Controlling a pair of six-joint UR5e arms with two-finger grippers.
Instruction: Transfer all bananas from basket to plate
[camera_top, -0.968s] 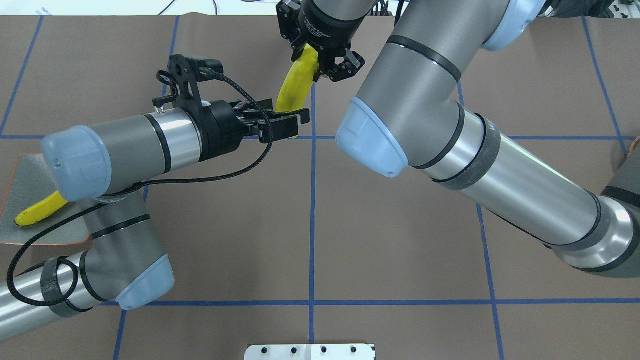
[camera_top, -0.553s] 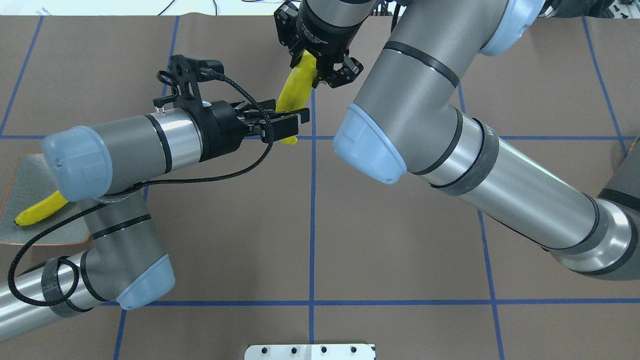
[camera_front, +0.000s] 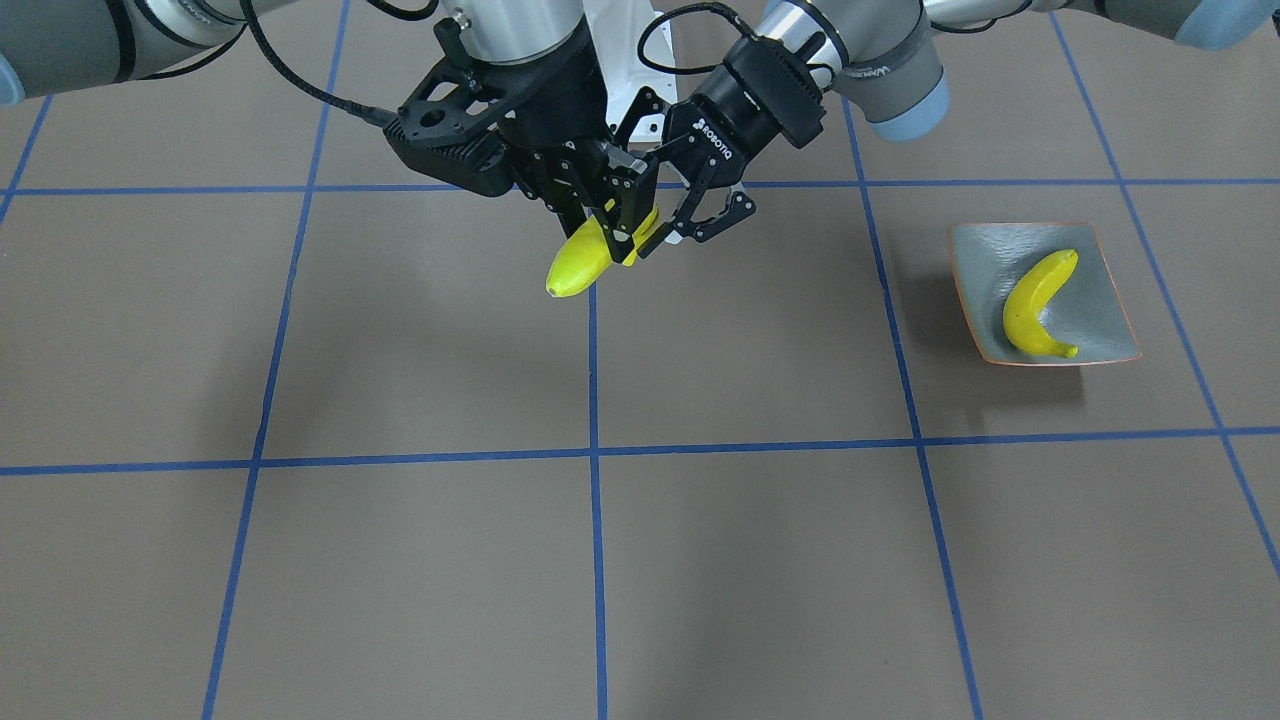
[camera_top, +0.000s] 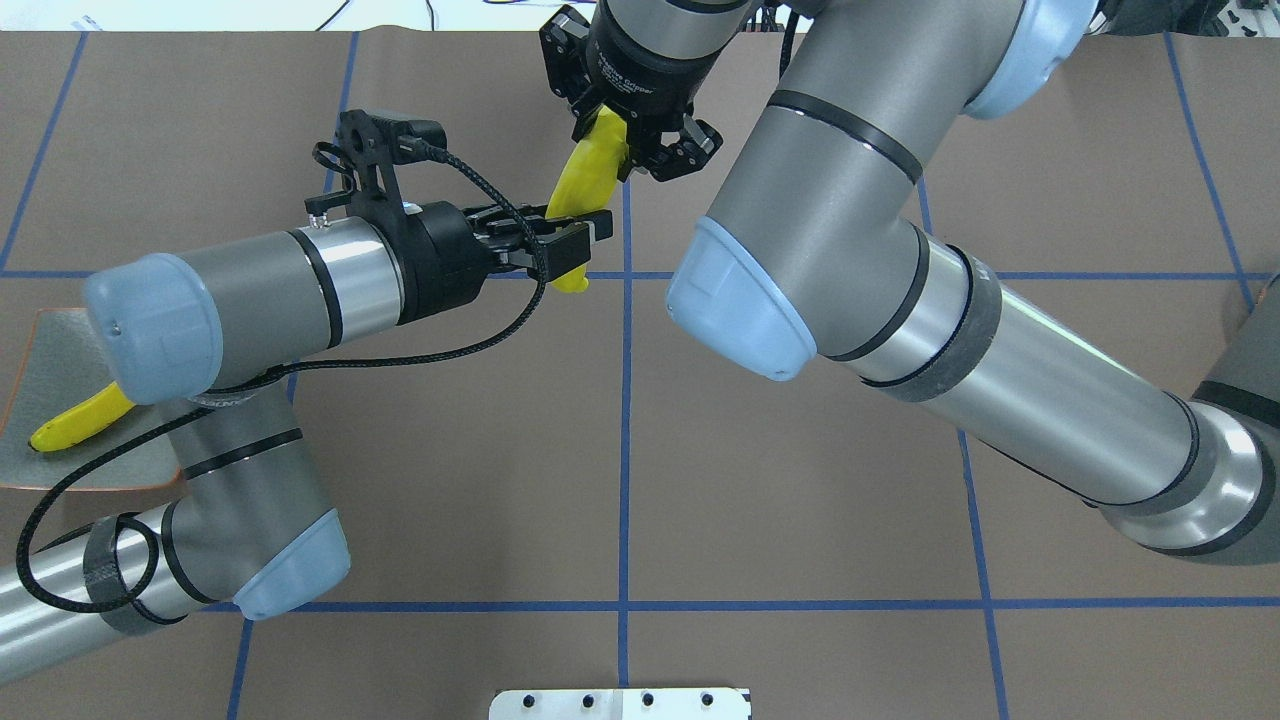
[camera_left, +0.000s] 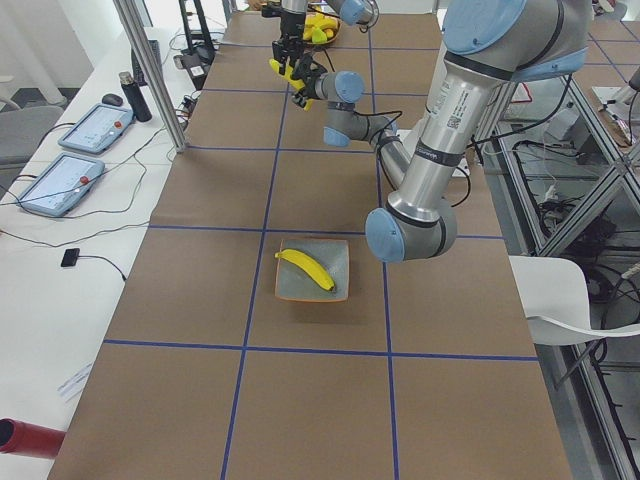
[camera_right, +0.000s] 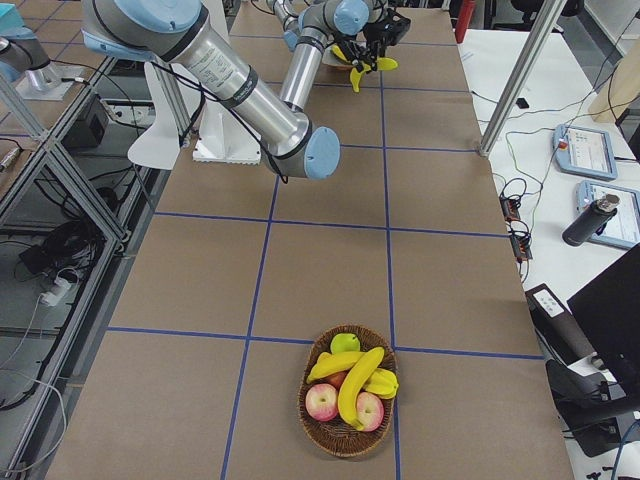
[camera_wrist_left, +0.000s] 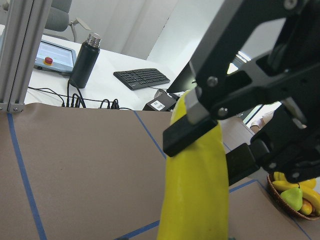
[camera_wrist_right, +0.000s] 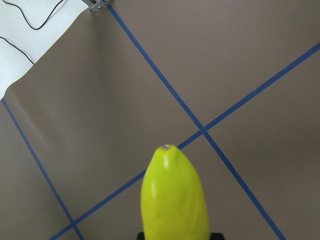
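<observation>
Brown-papered table (camera_front: 400, 330) with a blue tape grid, both arms over its far middle. One banana (camera_front: 575, 268) hangs off the table at upper centre of the front view, held by the right tool.

- right gripper (camera_front: 614, 232): pinching the banana around its middle. The free tip points down-left in the front view and fills the bottom of the right wrist view.
- left gripper (camera_top: 578, 240): comes in from the left of the overhead view onto the banana's other end. In its wrist view one pad (camera_wrist_left: 189, 127) is on one side and the opposite pad on the other, still closing, so it is not clamped on yet.
- plate (camera_front: 1100, 300): right side of the front view, flat on the table, well apart from the grippers. A second banana (camera_front: 1030, 305) lies diagonally in it.
- basket (camera_right: 345, 448): bottom centre of the right-side view, far from both arms. It holds several basket bananas (camera_right: 358, 385) (count unclear), red apples (camera_right: 322, 402) and a green fruit (camera_right: 345, 343).
</observation>
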